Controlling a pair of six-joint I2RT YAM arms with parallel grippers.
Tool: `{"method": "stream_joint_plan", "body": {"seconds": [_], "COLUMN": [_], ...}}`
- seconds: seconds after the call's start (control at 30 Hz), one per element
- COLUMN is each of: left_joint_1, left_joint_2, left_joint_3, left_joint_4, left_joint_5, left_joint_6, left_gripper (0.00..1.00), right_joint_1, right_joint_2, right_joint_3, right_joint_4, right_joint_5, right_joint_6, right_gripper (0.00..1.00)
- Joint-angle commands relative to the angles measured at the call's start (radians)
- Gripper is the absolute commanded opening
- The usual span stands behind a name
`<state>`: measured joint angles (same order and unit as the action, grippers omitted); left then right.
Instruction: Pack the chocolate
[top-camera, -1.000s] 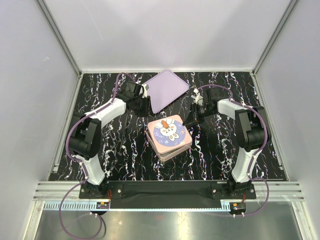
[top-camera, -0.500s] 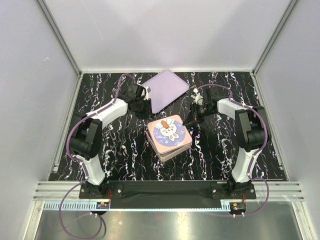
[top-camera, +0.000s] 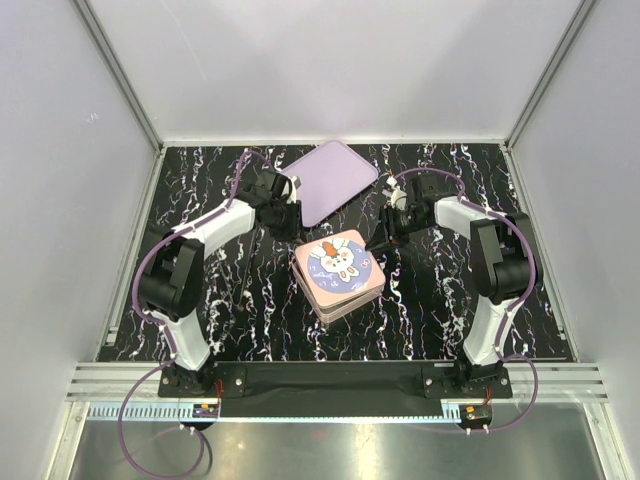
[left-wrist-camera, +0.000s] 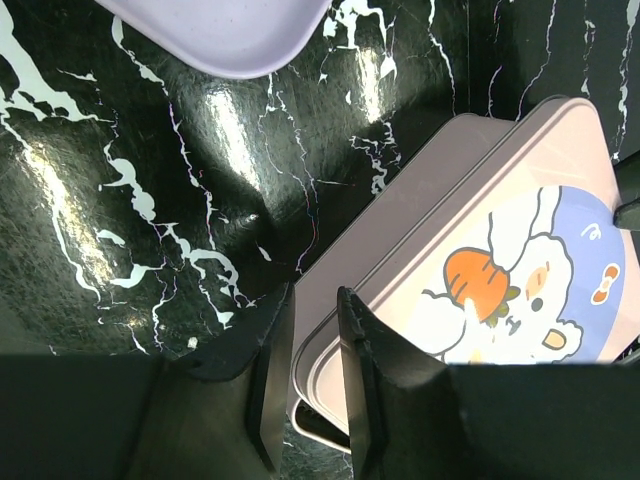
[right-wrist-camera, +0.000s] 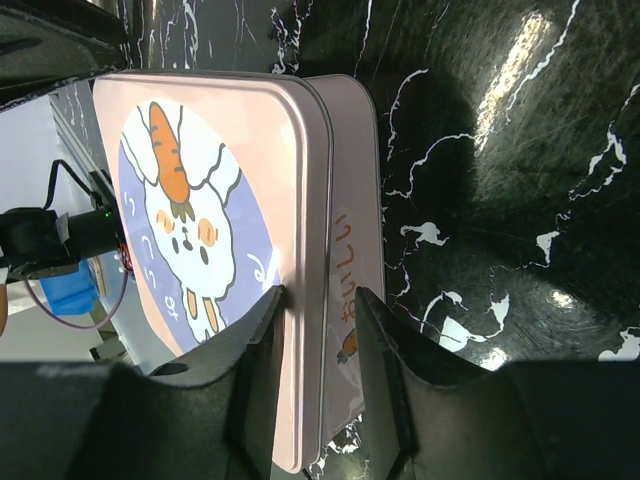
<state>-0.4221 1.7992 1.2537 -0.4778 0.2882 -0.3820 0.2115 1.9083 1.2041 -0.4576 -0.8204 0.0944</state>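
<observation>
The lid (top-camera: 338, 262) with the bunny sits askew on the box (left-wrist-camera: 400, 200) in the middle of the worktop (top-camera: 250, 300). Neither one shifts over the last second. No chocolate shows in any view. With the lid on, it is presumably already inside, but that is a judgement only.

What changes is small and lies in the arms. In the top view the left pincer (left-wrist-camera: 315, 300) creeps away from the tray's (top-camera: 330, 178) near edge and down to the box's far-left corner. Its fingers now straddle the rim there, one outside the wall and one over the lid. The gap between them is narrow and narrowing. Whether they actually pinch the rim cannot be told.

The right pincer (right-wrist-camera: 320, 295) keeps its place at the opposite corner. Its fingers spread a little as they straddle the lid's edge, one over the top face and one by the side wall. They look parted and slack, not clamped.

This reads as the closing stage: the lid is not yet seated and the right side is letting go. The left either steadies the corner or tests the fit. The risk is a nudge lifting the lid further askew.
</observation>
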Motion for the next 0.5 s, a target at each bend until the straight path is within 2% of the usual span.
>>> {"method": "stream_joint_plan", "body": {"seconds": [0.0,0.47], "left_joint_1": [-0.006,-0.020], "left_joint_2": [-0.061,-0.113], "left_joint_3": [-0.005,-0.045], "left_joint_4": [0.016,0.016], "left_joint_5": [0.012,0.012], "left_joint_6": [0.006,-0.006], "left_gripper": [0.28,0.27], "right_joint_1": [0.019,0.043], "right_joint_2": [-0.051,-0.045], "right_joint_3": [0.038,0.067], "right_joint_4": [-0.004,-0.023], "right_joint_5": [0.026,0.032], "right_joint_6": [-0.007,-0.015], "right_gripper": [0.41,0.36]}}
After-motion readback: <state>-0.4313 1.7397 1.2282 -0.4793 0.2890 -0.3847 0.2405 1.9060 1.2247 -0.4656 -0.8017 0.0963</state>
